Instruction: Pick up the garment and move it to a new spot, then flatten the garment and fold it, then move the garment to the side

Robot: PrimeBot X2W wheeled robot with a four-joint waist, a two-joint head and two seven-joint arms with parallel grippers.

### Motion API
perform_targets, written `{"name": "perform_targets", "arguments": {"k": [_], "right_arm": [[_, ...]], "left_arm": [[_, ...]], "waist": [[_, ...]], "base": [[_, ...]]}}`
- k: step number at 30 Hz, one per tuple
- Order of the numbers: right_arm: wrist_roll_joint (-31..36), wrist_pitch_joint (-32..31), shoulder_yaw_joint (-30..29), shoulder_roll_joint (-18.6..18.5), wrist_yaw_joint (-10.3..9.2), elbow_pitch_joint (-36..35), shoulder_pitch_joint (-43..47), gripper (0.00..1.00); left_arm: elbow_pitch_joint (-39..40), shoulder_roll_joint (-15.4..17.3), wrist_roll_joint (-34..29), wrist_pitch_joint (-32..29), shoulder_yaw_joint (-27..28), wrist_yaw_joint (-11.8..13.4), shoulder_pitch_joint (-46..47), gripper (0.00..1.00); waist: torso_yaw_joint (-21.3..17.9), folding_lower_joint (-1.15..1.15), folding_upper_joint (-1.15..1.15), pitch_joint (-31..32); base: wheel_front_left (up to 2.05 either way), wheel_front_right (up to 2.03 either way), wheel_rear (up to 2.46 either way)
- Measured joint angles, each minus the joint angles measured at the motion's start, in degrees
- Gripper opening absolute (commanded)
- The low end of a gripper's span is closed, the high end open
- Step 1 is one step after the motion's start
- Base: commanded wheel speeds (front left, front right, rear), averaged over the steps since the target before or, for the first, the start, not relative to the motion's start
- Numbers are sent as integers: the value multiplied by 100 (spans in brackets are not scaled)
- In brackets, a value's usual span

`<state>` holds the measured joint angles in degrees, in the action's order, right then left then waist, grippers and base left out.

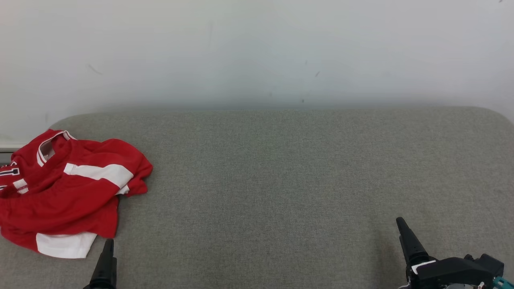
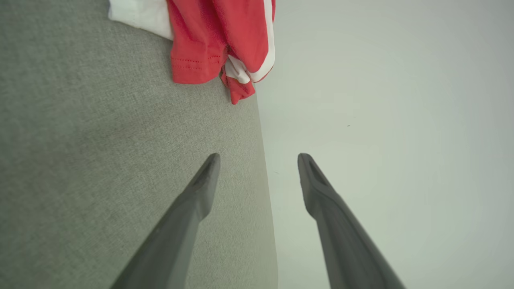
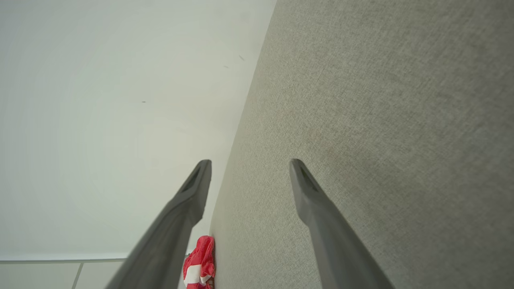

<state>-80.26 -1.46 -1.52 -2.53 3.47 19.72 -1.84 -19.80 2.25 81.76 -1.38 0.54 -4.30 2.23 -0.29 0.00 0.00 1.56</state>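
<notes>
Jersey (image 1: 66,192), red with white bands, lies crumpled at the left end of the grey surface (image 1: 281,180) in head view. Left wrist view: left claw (image 2: 259,157) spread apart, empty, near its hem. Right wrist view: right claw (image 3: 249,162) spread apart, empty, well apart from it.

garment (image 1: 68,192), lettering (image 1: 9,171) cut off, possibly T

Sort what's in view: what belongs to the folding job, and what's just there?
For the job:
- red-and-white garment, crumpled at the surface's left end
- left gripper, open
- right gripper, open

Just background:
- grey fabric surface under the garment
- white wall behind
</notes>
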Motion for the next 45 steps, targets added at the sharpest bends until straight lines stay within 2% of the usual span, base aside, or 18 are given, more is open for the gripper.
{"name": "perform_targets", "arguments": {"k": [17, 45], "right_arm": [[1650, 350, 494, -231, -254, -59, -97, 100], [4241, 953, 630, -181, -656, -80, -105, 100]], "left_arm": [[78, 234, -1416, 346, -455, 293, 1, 100], [107, 556, -3716, 872, -1136, 705, 34, 100]], "waist": [[3, 0, 0, 126], [90, 0, 0, 352]], "base": [[0, 0, 0], [0, 0, 0]]}}
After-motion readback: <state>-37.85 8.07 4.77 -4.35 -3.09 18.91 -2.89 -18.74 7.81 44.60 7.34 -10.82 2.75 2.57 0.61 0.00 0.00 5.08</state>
